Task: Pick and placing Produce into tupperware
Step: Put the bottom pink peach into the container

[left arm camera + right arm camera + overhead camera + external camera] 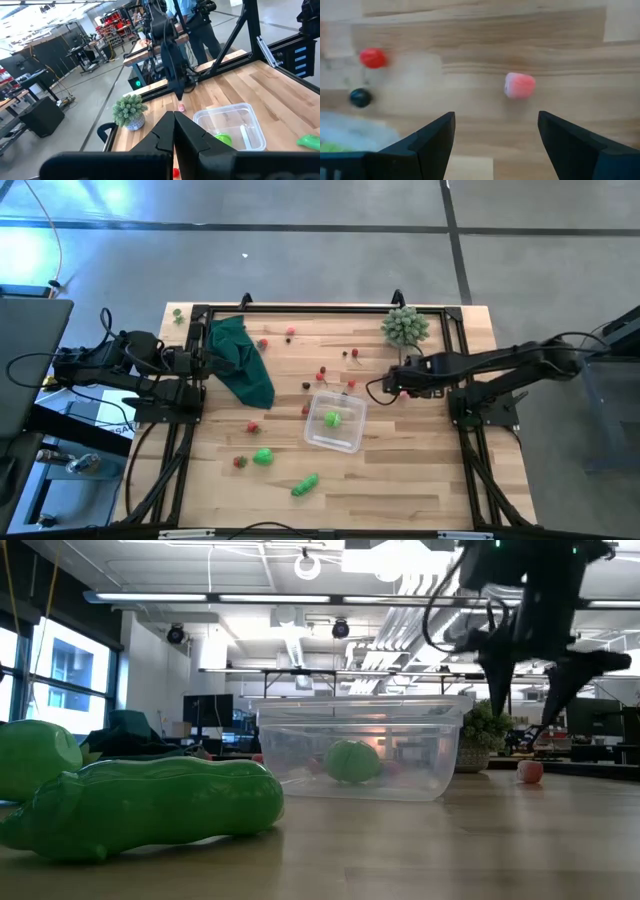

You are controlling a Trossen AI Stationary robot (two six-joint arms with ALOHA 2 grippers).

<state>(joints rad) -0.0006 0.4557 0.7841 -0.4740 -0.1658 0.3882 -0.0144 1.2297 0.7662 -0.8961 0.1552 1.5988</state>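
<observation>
On the wooden table [420,470], the wide-open, empty right gripper [495,131] faces a pink berry [519,85].

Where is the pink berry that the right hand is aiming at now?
In the right wrist view the pink berry lies on the bare wooden table, ahead of the open right hand, apart from the red berry and dark berry.

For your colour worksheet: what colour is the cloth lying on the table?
Dark green cloth; clearest in the high view.
</observation>
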